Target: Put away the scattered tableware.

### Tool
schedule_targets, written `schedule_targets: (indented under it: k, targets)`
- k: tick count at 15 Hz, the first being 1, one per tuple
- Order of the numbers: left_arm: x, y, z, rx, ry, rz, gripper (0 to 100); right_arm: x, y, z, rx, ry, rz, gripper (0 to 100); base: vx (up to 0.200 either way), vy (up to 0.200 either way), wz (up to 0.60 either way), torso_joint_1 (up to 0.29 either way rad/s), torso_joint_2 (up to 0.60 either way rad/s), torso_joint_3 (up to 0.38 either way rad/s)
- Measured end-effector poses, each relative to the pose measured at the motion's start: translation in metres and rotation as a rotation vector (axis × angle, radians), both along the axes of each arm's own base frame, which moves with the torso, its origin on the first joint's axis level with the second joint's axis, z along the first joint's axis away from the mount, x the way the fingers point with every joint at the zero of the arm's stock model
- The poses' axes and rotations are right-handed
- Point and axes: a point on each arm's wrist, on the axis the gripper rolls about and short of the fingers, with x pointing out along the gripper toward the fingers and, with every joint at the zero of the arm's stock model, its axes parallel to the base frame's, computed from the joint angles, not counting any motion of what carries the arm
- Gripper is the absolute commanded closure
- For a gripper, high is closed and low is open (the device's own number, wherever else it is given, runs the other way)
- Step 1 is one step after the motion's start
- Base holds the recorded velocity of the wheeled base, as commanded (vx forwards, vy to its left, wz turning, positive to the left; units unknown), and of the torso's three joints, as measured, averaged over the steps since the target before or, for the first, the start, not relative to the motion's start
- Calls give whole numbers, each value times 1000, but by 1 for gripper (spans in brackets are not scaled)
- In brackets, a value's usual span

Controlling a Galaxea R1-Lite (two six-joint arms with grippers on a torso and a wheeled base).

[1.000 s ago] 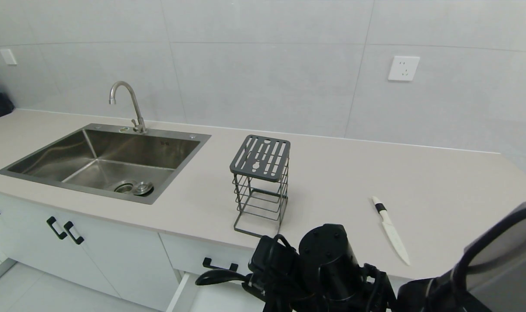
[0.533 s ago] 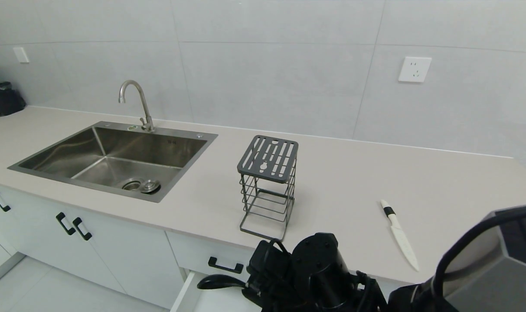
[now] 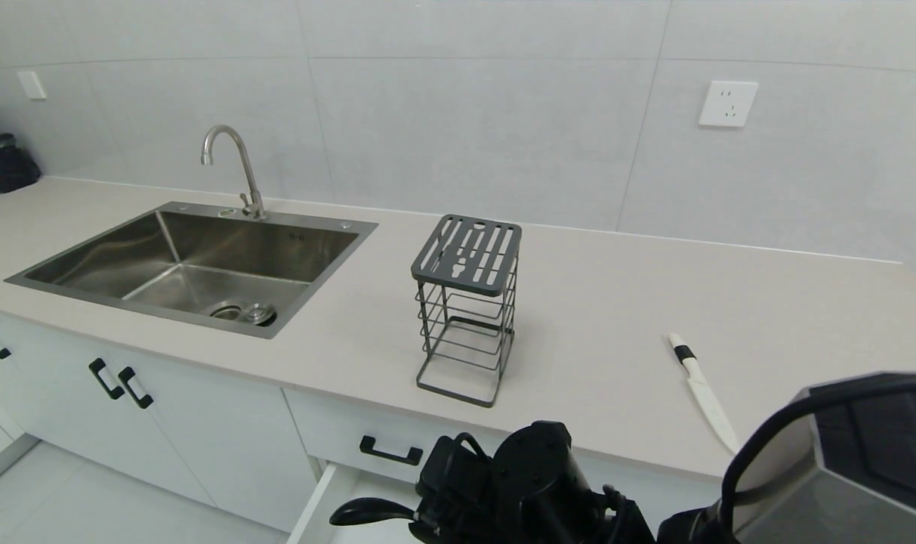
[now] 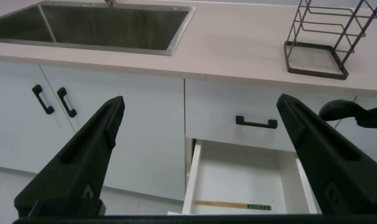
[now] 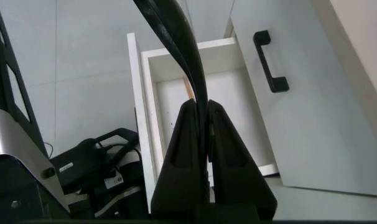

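Note:
My right gripper (image 5: 203, 109) is shut on the handle of a black spoon (image 5: 176, 37) and holds it over the open white drawer (image 5: 152, 112). The spoon's bowl (image 3: 367, 512) sticks out below the counter edge, above the drawer (image 3: 306, 514). My left gripper (image 4: 201, 106) is open with nothing between its fingers, facing the drawer (image 4: 191, 174), where chopsticks (image 4: 232, 205) lie. The spoon (image 4: 344, 111) hangs off to one side of it. A white knife with a black band (image 3: 703, 393) lies on the counter at the right.
A dark wire rack (image 3: 467, 310) stands mid-counter near the front edge, above the drawer. The steel sink (image 3: 148, 306) with its faucet (image 3: 235, 170) is at the left. Cabinet doors with black handles (image 3: 118, 381) sit below the sink.
The head camera has shifted, so the whole scene sits differently. The arm with the spoon has sunk slightly lower against the counter edge. The knife and rack have not moved.

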Motion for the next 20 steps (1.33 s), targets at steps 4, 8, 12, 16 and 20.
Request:
schedule_targets:
  k: [4, 8, 12, 16, 20]
  targets:
    - [0, 0, 0, 0, 1, 0, 0, -1, 4, -1, 14, 26, 7, 100, 0, 0, 0, -248, 486, 237]
    - [0, 0, 0, 0, 1, 0, 0, 5, 13, 0, 39, 24, 20, 100, 0, 0, 0, -188, 369, 170]
    - [0, 0, 0, 0, 1, 0, 0, 15, 23, -3, 50, 20, 17, 100, 0, 0, 0, -262, 495, 242]
    - [0, 0, 0, 0, 0, 0, 0, 22, 31, -7, 58, 8, 15, 100, 0, 0, 0, -259, 498, 233]
    - [0, 0, 0, 0, 1, 0, 0, 28, 38, -13, 54, 10, 12, 100, 0, 0, 0, -249, 477, 218]
